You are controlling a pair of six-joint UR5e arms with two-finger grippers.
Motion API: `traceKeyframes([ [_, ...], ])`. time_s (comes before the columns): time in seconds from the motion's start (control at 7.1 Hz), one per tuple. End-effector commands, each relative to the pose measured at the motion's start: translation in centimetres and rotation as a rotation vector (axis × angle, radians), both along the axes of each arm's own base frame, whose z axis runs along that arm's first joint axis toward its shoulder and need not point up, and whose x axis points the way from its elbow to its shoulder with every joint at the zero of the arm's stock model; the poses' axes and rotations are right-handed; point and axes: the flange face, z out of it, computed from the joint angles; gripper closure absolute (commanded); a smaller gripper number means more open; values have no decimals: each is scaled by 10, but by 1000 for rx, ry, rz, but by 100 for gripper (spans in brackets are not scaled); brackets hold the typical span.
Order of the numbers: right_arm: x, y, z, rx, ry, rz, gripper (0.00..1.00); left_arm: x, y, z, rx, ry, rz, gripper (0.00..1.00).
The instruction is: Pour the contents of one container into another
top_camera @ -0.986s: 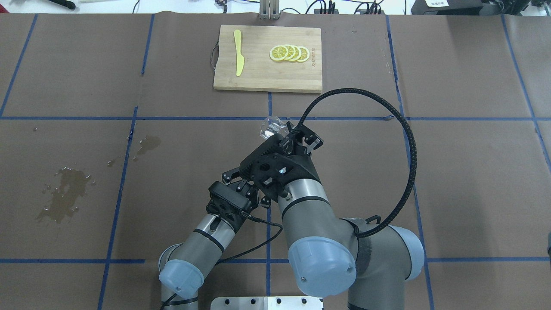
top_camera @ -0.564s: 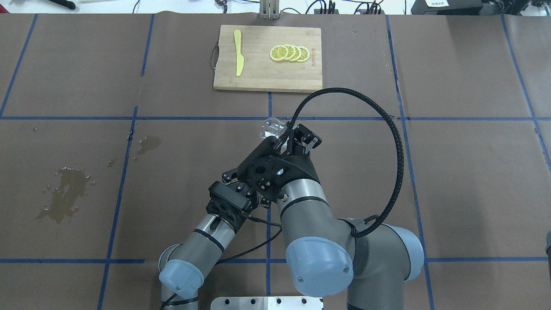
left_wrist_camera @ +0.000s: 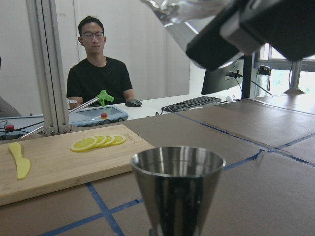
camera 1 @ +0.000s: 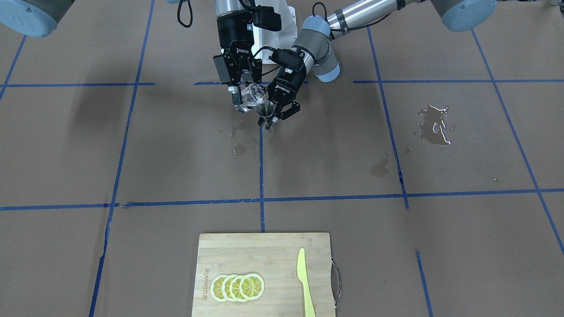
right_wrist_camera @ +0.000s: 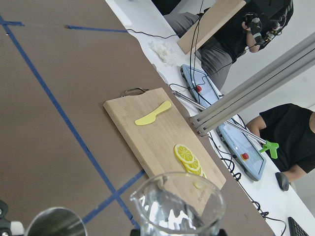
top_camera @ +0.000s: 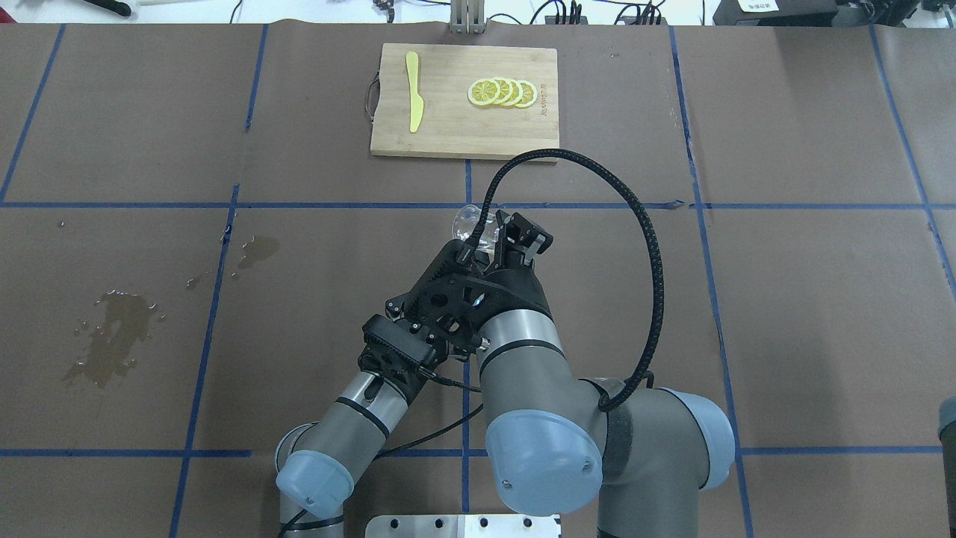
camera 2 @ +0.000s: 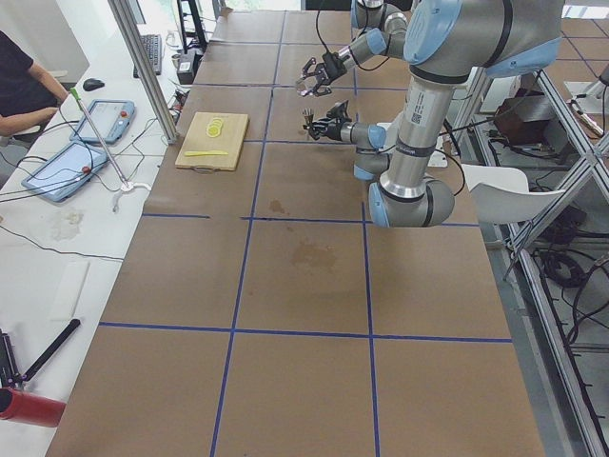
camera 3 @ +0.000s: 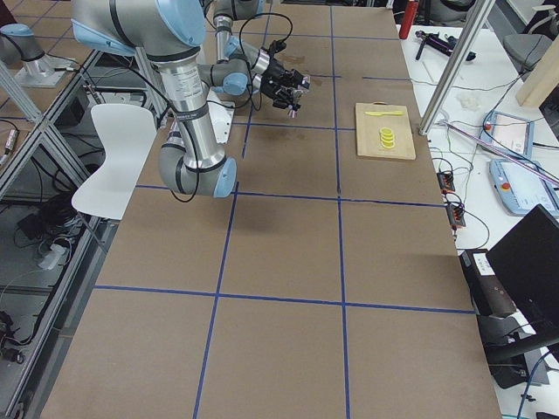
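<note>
My right gripper (camera 1: 245,94) is shut on the clear glass measuring cup (camera 1: 254,94), held above the table and tipped toward the steel jigger (camera 1: 265,109). The cup's lip sits just over the jigger's open mouth. My left gripper (camera 1: 274,113) is shut on the jigger and holds it upright. The left wrist view shows the jigger (left_wrist_camera: 177,189) close up, with the tilted cup (left_wrist_camera: 189,12) at the top edge. From the right wrist, the cup (right_wrist_camera: 177,206) is in front and the jigger's rim (right_wrist_camera: 54,223) lower left. Overhead, the cup (top_camera: 469,219) pokes out beside my right gripper (top_camera: 499,237); the left gripper is hidden there.
A wooden cutting board (camera 1: 277,264) with lemon slices (camera 1: 238,287) and a yellow knife (camera 1: 305,281) lies at the table's far side. Wet stains (camera 1: 434,125) mark the brown paper, and small drops (camera 1: 238,147) lie below the grippers. A person (left_wrist_camera: 98,73) sits beyond the table.
My right wrist has rotated and shifted slightly left, swinging its cable loop leftward and tipping the cup further. The left arm has stayed put.
</note>
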Motion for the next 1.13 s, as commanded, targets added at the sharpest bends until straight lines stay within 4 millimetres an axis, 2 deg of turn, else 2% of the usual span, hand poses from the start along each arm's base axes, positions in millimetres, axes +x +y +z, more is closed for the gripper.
traceKeyframes([
  [0.0, -1, 0, 2, 14, 64, -15, 100, 0, 0, 0, 0, 0, 0, 100],
  [0.99, -2, -3, -15, 59, 216, -29, 100, 0, 0, 0, 0, -2, 2, 100],
])
